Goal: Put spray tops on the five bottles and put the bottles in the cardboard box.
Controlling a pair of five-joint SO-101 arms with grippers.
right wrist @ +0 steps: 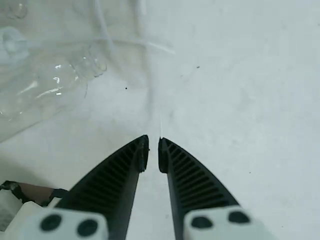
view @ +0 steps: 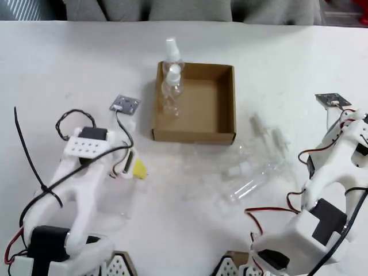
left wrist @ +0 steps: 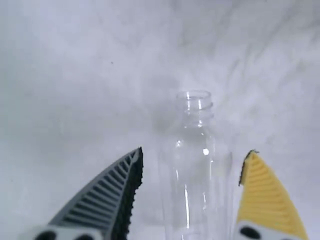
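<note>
A clear, uncapped plastic bottle (left wrist: 195, 175) sits between the left pincer's (left wrist: 195, 151) spread fingers, its base cut off. Two spray-topped bottles (view: 172, 86) sit at the left of the brown cardboard box (view: 221, 123). More clear bottles (view: 247, 185), near-right of the box, are hard to make out against the white tabletop (view: 69, 63). The right pincer (right wrist: 152, 152) is closed together.

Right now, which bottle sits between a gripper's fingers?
The uncapped bottle, between the grey and yellow fingers of the open left gripper. Two capped bottles stand in the cardboard box; other bottles lie on the table.
</note>
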